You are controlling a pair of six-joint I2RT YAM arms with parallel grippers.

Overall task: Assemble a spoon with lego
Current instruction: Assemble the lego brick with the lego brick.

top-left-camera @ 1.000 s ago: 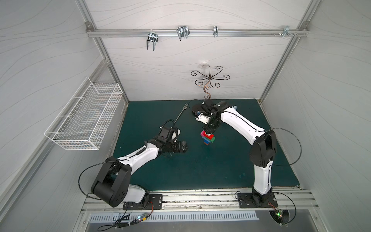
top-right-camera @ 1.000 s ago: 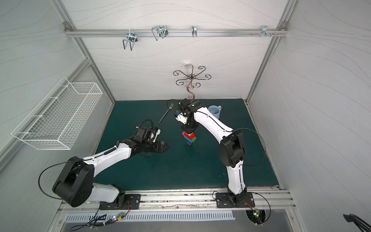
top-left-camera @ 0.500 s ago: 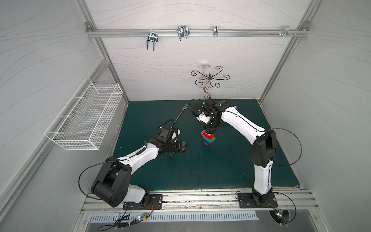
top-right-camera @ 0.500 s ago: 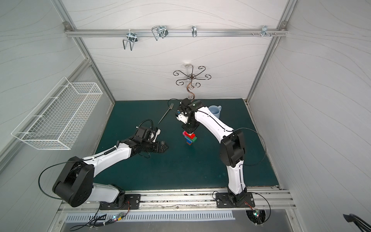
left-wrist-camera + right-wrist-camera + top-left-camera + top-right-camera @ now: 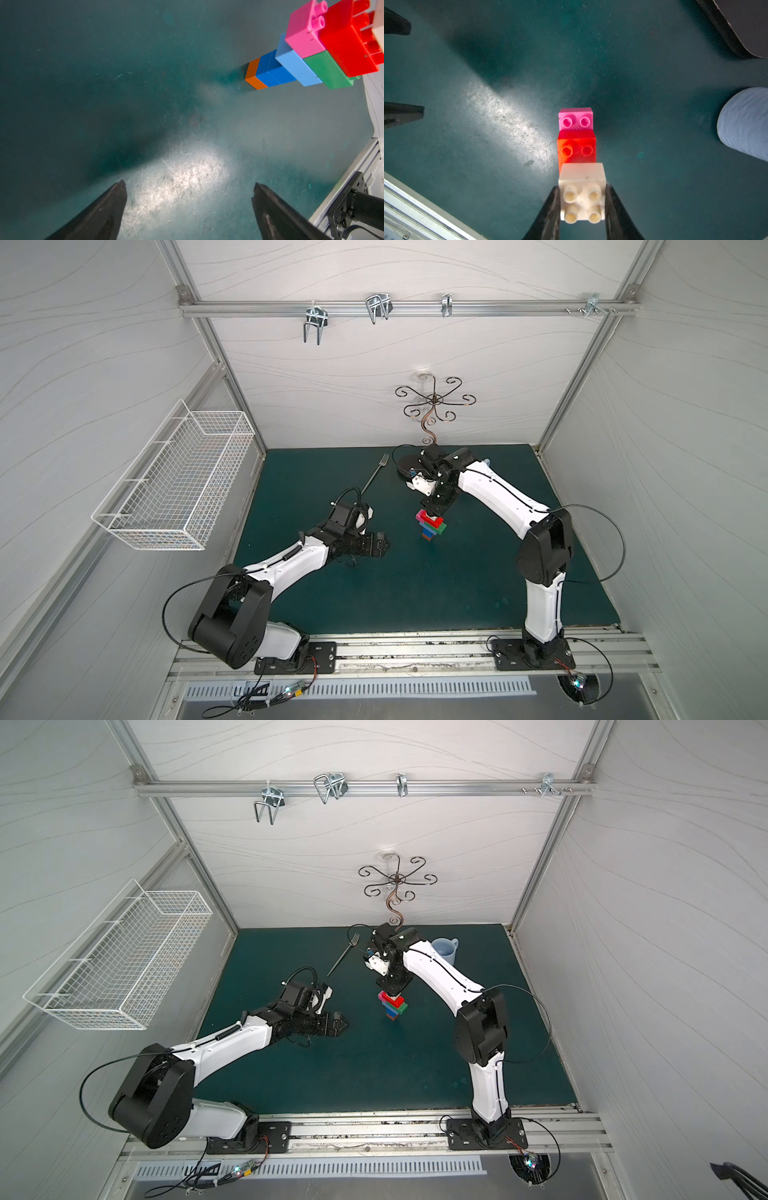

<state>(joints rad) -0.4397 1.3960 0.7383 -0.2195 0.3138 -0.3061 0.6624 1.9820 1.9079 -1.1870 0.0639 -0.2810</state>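
The spoon (image 5: 431,526) (image 5: 393,1004) stands on end near the middle of the green bench (image 5: 415,593); its long axis is vertical, stem down and head up. In the left wrist view the spoon (image 5: 307,54) shows an orange brick at its foot touching the bench, then two blue bricks, then the wider light blue and green bricks, with pink and red above them.

The right gripper (image 5: 434,512) (image 5: 582,188) comes down on the spoon from directly above; its fingers (image 5: 550,212) are clamped on the two sides of the cream brick (image 5: 581,174), which sits at the top over the red brick; whether it is fully seated on the studs cannot be told.

The left gripper (image 5: 384,547) (image 5: 189,184) lies low over the bench, to the left of the spoon, pointing towards it but well apart from it; its fingers (image 5: 104,212) stand wide apart and hold nothing.

A metal fork (image 5: 374,477) lies flat on the bench behind the left arm; a pale blue mug (image 5: 444,950) stands behind the right arm.
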